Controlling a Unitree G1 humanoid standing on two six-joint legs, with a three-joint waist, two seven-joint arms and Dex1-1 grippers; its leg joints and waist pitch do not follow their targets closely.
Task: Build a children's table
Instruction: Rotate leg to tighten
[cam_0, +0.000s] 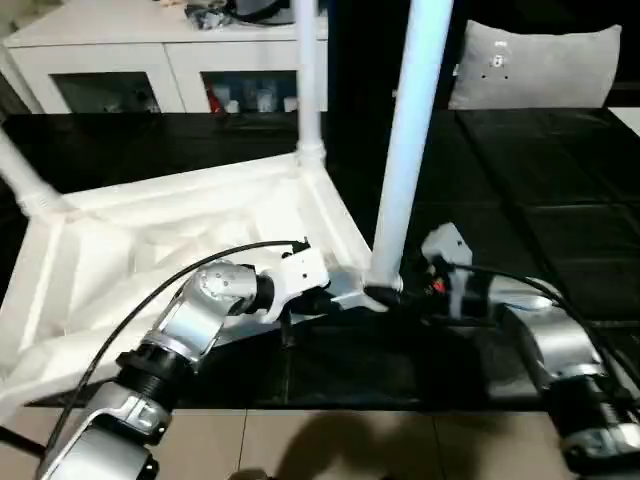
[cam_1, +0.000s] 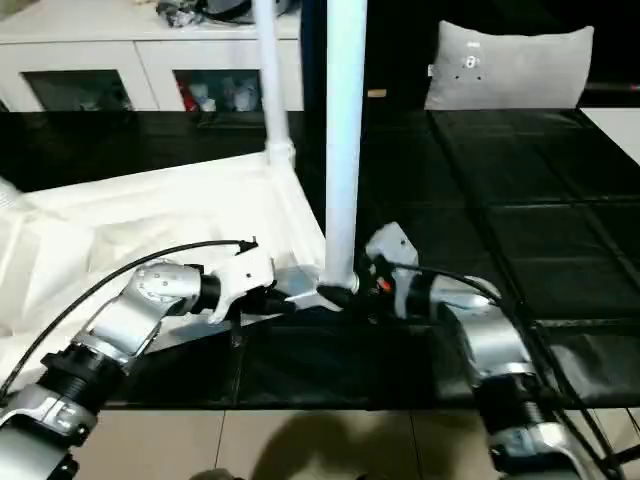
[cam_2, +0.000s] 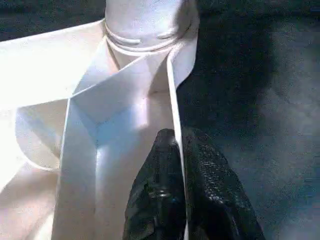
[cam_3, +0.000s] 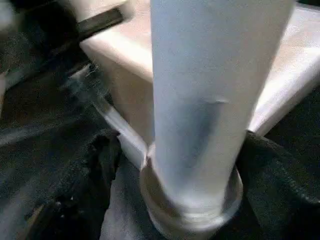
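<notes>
White leg stood socketed between the right tool's spread fingers; left tool pinched the tabletop rim; a half-seated leg could topple.

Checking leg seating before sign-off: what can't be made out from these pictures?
- Near leg: top cut off by the upper edge in both eye views.
- Its socket: blurred in the right wrist view; depth of seating unclear.
- Right claw: fingers flank the leg; contact unclear.
- Left claw: pinches the table rim; fingertips' far side hidden by the rim.
- Left leg: cut off by the left edge.
</notes>
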